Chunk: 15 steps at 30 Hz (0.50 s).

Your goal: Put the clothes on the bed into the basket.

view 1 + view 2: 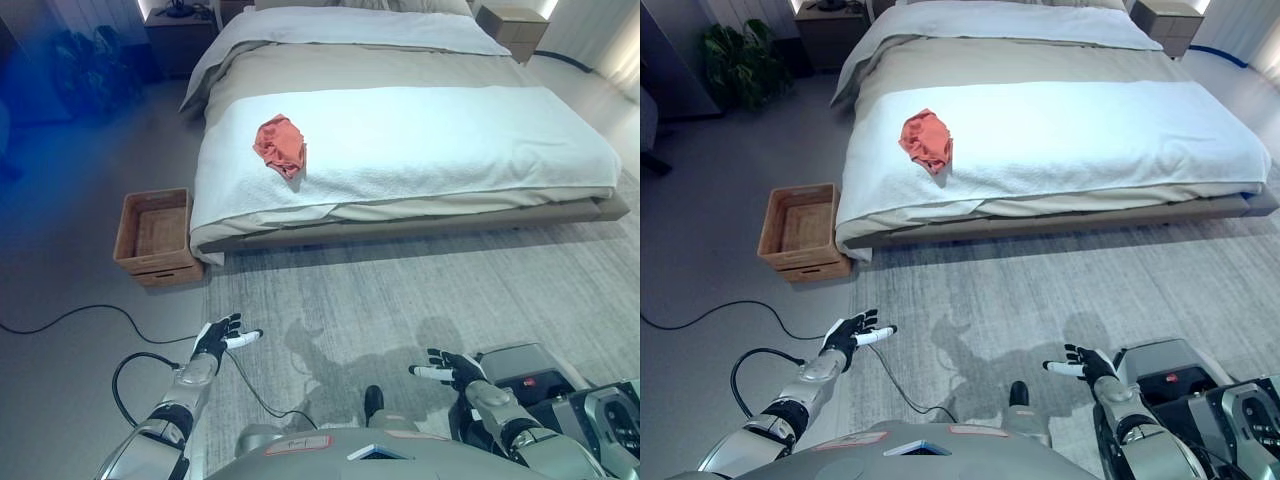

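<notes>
I'm holding both hands, left hand [218,337] and right hand [452,368], low in frame with fingers spread and empty, because the red garment [280,144] is lying upper-left on the bed [480,140], far beyond reach, and the wicker basket [153,237] is waiting beside it.

We see a crumpled, matt orange cloth garment [280,144] on the bed's [450,140] soft white textured blanket, a woven brown wicker basket [155,237], and a rough grey rug [420,290].

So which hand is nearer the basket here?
Left. The left hand hovers open over the floor just short of the basket, slightly to its right. The right hand is open too, far off to the basket's right, over the rug.
</notes>
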Motion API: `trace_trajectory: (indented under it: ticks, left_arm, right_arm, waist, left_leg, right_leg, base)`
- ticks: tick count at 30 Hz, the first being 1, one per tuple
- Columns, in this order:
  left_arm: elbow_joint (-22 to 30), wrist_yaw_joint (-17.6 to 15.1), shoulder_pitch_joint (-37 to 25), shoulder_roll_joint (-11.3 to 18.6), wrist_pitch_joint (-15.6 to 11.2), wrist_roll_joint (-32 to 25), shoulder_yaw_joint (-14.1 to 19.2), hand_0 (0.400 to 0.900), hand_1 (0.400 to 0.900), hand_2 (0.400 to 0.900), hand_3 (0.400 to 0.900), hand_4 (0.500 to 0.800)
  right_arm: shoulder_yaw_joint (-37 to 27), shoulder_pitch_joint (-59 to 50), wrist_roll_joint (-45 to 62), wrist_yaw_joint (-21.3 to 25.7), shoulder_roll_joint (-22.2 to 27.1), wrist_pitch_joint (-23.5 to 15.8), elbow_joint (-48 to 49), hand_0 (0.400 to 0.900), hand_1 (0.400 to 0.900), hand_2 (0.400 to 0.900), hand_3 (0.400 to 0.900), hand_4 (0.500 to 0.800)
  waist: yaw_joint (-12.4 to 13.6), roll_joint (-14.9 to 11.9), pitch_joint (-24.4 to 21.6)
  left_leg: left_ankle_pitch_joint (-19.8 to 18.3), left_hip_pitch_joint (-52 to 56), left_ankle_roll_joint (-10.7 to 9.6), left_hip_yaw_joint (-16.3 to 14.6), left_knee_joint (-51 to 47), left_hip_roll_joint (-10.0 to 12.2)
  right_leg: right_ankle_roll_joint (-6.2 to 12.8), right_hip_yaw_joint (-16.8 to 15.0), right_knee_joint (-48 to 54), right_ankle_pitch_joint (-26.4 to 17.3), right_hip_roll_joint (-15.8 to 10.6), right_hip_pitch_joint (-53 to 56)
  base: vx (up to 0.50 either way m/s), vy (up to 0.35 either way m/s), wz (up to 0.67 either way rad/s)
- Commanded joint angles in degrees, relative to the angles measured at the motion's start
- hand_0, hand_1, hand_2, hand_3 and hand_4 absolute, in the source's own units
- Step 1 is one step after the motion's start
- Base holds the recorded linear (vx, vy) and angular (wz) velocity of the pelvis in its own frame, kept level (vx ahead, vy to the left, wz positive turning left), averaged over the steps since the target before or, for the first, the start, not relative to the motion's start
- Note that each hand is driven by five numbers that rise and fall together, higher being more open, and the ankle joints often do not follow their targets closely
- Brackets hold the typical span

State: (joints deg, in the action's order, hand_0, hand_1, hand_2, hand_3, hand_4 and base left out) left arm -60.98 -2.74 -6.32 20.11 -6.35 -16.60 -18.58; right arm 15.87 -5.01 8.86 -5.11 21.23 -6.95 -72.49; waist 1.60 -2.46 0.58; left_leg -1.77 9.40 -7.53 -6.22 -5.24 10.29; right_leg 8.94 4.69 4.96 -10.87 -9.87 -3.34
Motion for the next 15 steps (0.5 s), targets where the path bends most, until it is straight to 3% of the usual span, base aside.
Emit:
trace_trajectory:
  ticks: [1, 5, 7, 8, 10, 12, 14, 15]
  left_arm:
    - [-0.5, -2.3, -12.4, 0.7, -3.8, -0.7, -1.7, 0.9, 0.9, 0.9, 0.9, 0.8]
    - [-0.6, -1.9, -12.8, 0.7, -3.9, -1.2, -1.7, 0.9, 0.9, 0.9, 0.9, 0.8]
    - [0.0, -1.9, -12.6, 0.8, -4.2, -1.7, -1.5, 0.9, 0.9, 0.9, 0.9, 0.8]
    - [0.5, -2.0, -12.7, 0.9, -4.4, -1.9, -1.6, 0.9, 0.9, 0.9, 0.9, 0.8]
    - [1.4, -1.8, -12.6, 0.8, -4.4, -1.9, -2.1, 0.9, 0.9, 0.9, 0.9, 0.8]
    - [1.2, -1.5, -12.7, 0.6, -4.4, -0.4, -2.8, 0.9, 0.9, 0.9, 0.9, 0.8]
    - [1.8, -0.9, -11.8, 0.7, -4.1, -0.3, -2.5, 0.9, 0.9, 0.9, 0.9, 0.8]
    - [2.8, -0.6, -11.2, 1.1, -3.9, 0.1, -2.4, 0.9, 0.9, 0.9, 0.9, 0.8]
  right_arm:
    - [0.1, -7.5, 4.0, 1.8, 2.7, -2.7, 0.5, 0.9, 0.9, 0.9, 0.9, 0.8]
    - [0.2, -8.6, 3.9, 2.0, 3.1, -2.6, -0.5, 0.9, 0.9, 0.9, 0.9, 0.8]
    - [0.6, -9.7, 3.9, 2.0, 3.6, -2.4, -0.5, 0.9, 0.9, 0.9, 0.9, 0.8]
    - [0.7, -10.3, 3.7, 1.8, 4.0, -2.3, -0.4, 0.9, 0.9, 0.9, 0.9, 0.8]
    - [0.8, -10.7, 3.1, 1.5, 4.4, -2.2, -0.1, 0.9, 0.9, 0.9, 0.9, 0.8]
    - [0.4, -10.6, 2.5, 1.4, 4.5, -2.1, -0.2, 0.9, 0.9, 0.9, 0.9, 0.8]
    - [0.1, -9.8, 1.6, 1.1, 4.7, -1.9, -0.3, 0.9, 0.9, 0.9, 0.9, 0.8]
    - [0.0, -9.1, 1.4, 0.8, 4.7, -1.8, 0.2, 0.9, 0.9, 0.9, 0.9, 0.8]
  waist:
    - [-1.6, -1.1, 5.5]
    - [-1.4, -1.3, 4.5]
    - [-0.5, -1.5, 4.5]
    - [-0.5, -1.4, 4.7]
    - [-1.0, -1.0, 5.1]
    - [-1.0, -0.7, 5.8]
    - [-0.8, -0.4, 6.4]
    - [-1.4, 0.5, 7.7]
  left_leg:
    - [1.7, -9.6, -1.5, -0.8, 8.9, -0.7]
    - [1.1, -10.6, -1.0, 0.4, 8.2, -0.9]
    - [-0.3, -12.3, 0.1, 7.1, 8.7, -4.3]
    - [-1.0, -13.0, 0.9, 8.6, 8.9, -5.6]
    - [-1.8, -12.6, 2.2, 6.4, 9.1, -6.6]
    - [-2.6, -11.5, 4.4, 5.5, 9.0, -9.0]
    - [-3.1, -9.1, 6.5, 4.8, 8.1, -11.4]
    - [-3.1, -7.0, 7.8, 5.0, 7.6, -12.6]
  right_leg:
    - [-0.4, 2.4, -6.6, 6.3, -0.1, 2.3]
    - [-0.27, 2.8, -5.6, 5.7, 0.7, 0.9]
    - [0.33, 1.2, -5.8, 5.0, -0.5, -1.0]
    - [0.6, 0.5, -7.0, 4.8, -1.6, -2.5]
    - [1.03, -1.0, -10.0, 5.2, -3.6, -4.3]
    - [1.59, -2.1, -14.6, 4.0, -6.0, -5.7]
    - [1.24, -3.0, -21.2, -1.9, -9.0, -7.6]
    - [0.5, -4.4, -27.8, -7.1, -9.6, -10.2]
  base:
    - [-0.24, -0.043, 0.38]
    - [-0.05, 0.017, -0.02]
    - [-0.01, 0.141, -0.24]
    - [-0.04, 0.224, 0.06]
    - [-0.02, 0.306, 0.01]
    - [0.05, 0.328, -0.02]
    - [0.11, 0.4, -0.01]
    - [0.1, 0.459, -0.05]
